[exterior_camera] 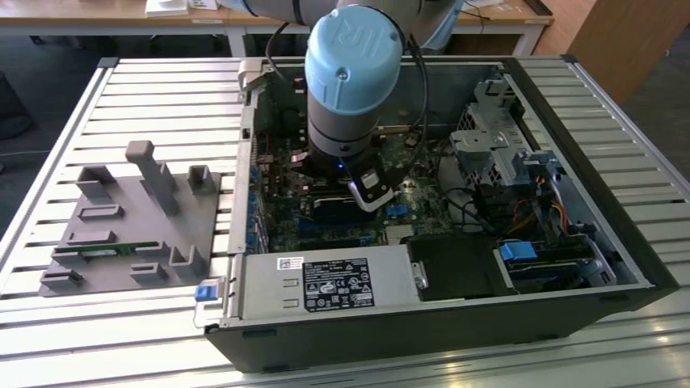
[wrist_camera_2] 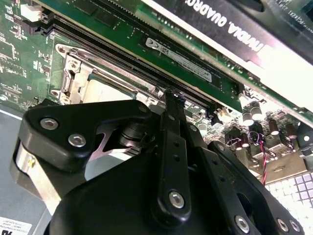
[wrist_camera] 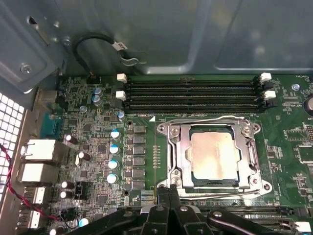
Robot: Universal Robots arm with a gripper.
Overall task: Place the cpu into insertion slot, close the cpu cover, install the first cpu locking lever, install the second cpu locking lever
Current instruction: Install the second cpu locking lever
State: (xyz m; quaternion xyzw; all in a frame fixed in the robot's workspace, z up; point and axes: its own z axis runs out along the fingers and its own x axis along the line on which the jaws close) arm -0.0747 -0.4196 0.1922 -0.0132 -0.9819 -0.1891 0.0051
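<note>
slatted white metal tabletop [exterior_camera: 140,97] carries everything you see in the exterior view: an open black computer case [exterior_camera: 453,323] lying on its side, and a grey plastic fixture tray [exterior_camera: 129,234] toward the exterior view's left, well apart from the arm. desks and a dark floor lie behind the table.

your gripper [wrist_camera: 168,196] hangs low inside the case, its black fingers [wrist_camera_2: 171,127] drawn together into a narrow tip with nothing visible between them. in the first wrist view that tip sits just at the edge of the insertion slot [wrist_camera: 171,129], over the wire locking lever [wrist_camera: 215,192] that runs along that side.

the cpu [wrist_camera: 214,155] already lies flat in the socket, its dull silver top showing through the cut-out of the cpu cover [wrist_camera: 179,154], which is down around it. the green motherboard [wrist_camera: 98,147] surrounds it, with the long black memory slots [wrist_camera: 193,93] just beside.

in the exterior view the blue-capped arm [exterior_camera: 351,73] hides the socket from you. in the second wrist view the gripper body blocks most of the socket, and a black graphics card [wrist_camera_2: 244,34] is cut off at the frame edge. you cannot tell whether the fingertips actually touch the lever.
</note>
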